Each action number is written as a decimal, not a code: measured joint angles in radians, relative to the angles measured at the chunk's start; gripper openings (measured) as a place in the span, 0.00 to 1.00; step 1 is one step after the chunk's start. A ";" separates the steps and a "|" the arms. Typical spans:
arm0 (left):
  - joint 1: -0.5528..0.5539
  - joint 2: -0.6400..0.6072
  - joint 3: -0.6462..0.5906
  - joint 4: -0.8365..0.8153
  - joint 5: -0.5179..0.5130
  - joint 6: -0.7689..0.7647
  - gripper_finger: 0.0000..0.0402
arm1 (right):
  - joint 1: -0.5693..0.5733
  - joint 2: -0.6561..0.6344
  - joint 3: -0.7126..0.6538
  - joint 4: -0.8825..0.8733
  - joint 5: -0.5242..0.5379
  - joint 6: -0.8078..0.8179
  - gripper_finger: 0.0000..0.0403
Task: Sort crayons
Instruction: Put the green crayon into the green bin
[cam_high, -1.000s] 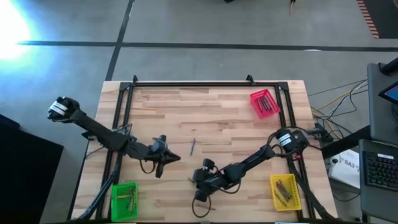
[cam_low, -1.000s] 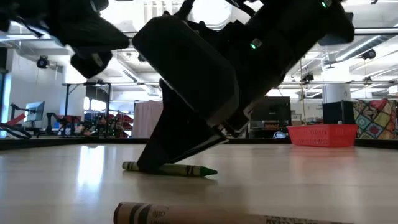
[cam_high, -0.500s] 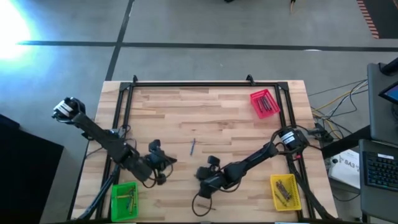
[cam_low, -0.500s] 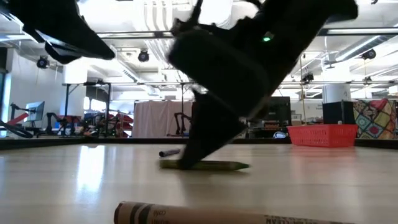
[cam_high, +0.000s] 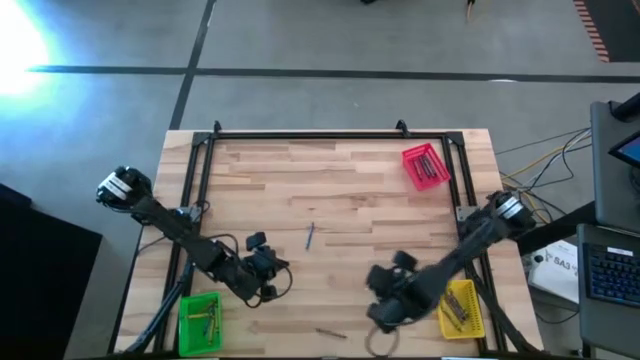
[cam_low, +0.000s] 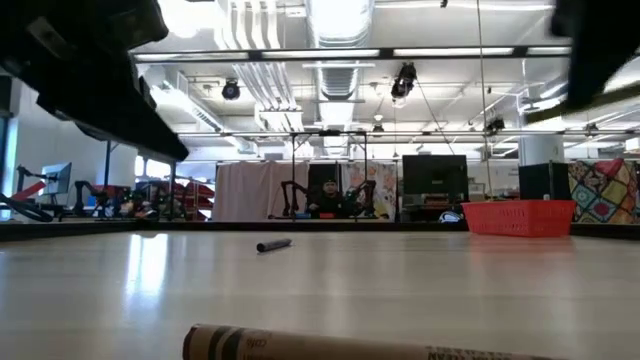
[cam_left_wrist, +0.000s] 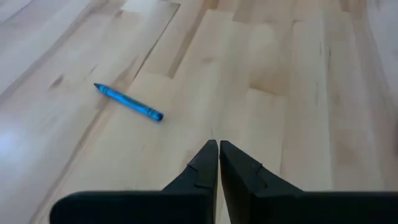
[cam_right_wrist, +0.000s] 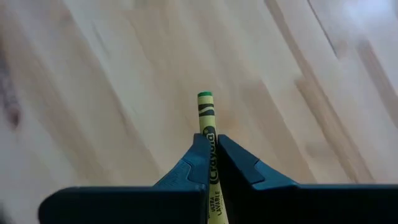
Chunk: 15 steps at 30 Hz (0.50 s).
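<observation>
I note the right gripper (cam_high: 385, 308) has lifted the green crayon (cam_right_wrist: 207, 124) off the near table (cam_high: 350, 190) and swung beside the yellow tray (cam_high: 478, 322); I judge it bound for a tray. Its jaws are pinching that crayon, tip protruding. The left gripper (cam_left_wrist: 218, 163) hangs near the green tray (cam_high: 185, 330), jaws pressed together and empty, with a blue crayon (cam_left_wrist: 128, 102) lying mid-table.

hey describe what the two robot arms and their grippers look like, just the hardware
Both arms are dark, slim, jointed links with black cables looping beside them. Each ends at the table edge in a silvery-white cylindrical base joint. The left gripper and right gripper each have two dark, wedge-shaped fingers tapering to narrow tips.
</observation>
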 joint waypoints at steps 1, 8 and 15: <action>0.000 -0.001 0.000 0.007 0.000 -0.002 0.00 | 0.022 -0.021 -0.002 -0.037 -0.010 0.049 0.03; 0.005 -0.017 0.007 0.016 -0.017 -0.007 0.00 | 0.153 -0.048 -0.010 -0.262 -0.123 0.344 0.03; 0.007 -0.018 0.010 0.016 -0.010 -0.007 0.00 | 0.259 -0.047 -0.012 -0.321 -0.280 0.478 0.03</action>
